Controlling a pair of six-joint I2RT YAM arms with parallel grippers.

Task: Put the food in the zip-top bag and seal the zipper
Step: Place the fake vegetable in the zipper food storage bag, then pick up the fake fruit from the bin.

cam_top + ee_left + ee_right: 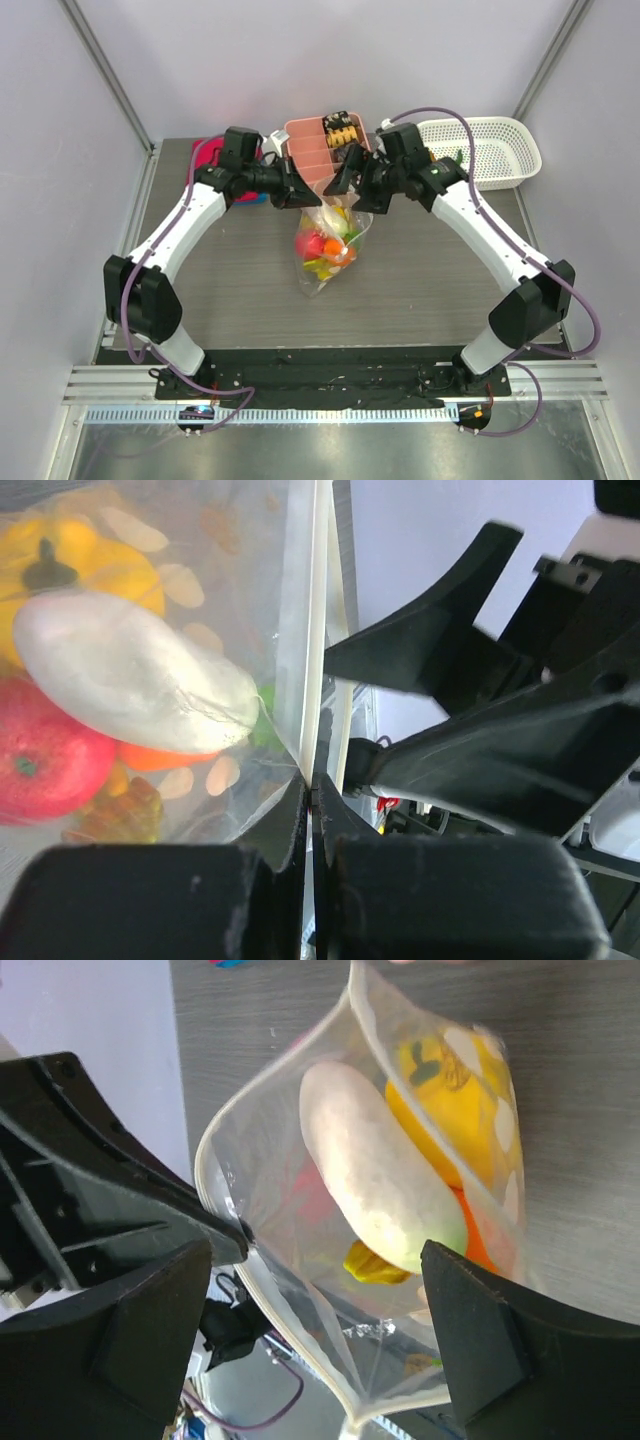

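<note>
The zip-top bag point(325, 250) lies mid-table with its mouth lifted toward the far side. It holds the food: a red apple point(40, 765), a yellow pepper point(90, 570), a white and green piece point(130, 675) and an orange piece point(170, 758). My left gripper point(310, 198) is shut on the zipper point(318, 630) at one end of the mouth point(312, 785). My right gripper point(352, 190) is open, its fingers on either side of one edge of the open mouth point(325, 1330). The zipper rim point(285, 1332) gapes wide, and the white piece point(375, 1185) and pepper point(450, 1100) show inside.
A pink divided tray point(315, 140) with dark snacks stands just behind the grippers. A white mesh basket point(490, 150) sits at the back right. A pink and blue object point(250, 190) lies partly hidden under the left arm.
</note>
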